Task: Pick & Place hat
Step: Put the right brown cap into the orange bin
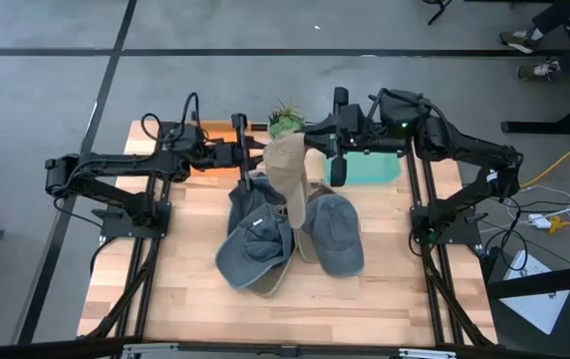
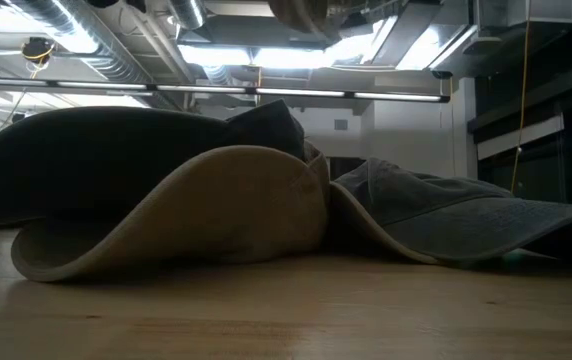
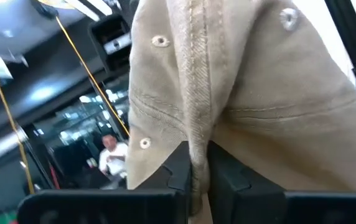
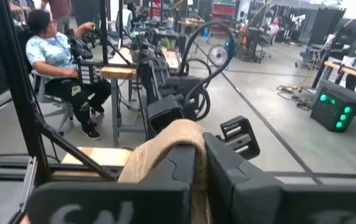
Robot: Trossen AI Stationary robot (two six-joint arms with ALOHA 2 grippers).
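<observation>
A tan hat (image 1: 287,165) is held up over the table's far middle between both grippers and hangs down toward the hats below. My left gripper (image 1: 263,158) comes at it from the table's left and is shut on it. My right gripper (image 1: 315,150) comes from the right and is shut on it too. In the left wrist view the hat's crown (image 3: 240,74), with eyelets and a seam, fills the picture. On the table lie grey-blue hats (image 1: 255,244) (image 1: 335,234), one of them with a tan brim underside (image 2: 196,215). My left gripper pinches a seamed fold of the tan hat's crown (image 3: 198,146) between its two fingers, coming about level from the table's left. The hat stands up past the fingers, clear of the table. My right gripper pinches a fold of tan cloth (image 4: 198,163) between its fingers, level from the table's right. The cloth humps over one finger (image 4: 172,165).
A teal tray (image 1: 373,167) lies at the far right under my right arm, and a small green plant (image 1: 285,115) stands at the far edge. The nearest strip of the wooden table (image 1: 265,314) is bare. People sit in the room beyond.
</observation>
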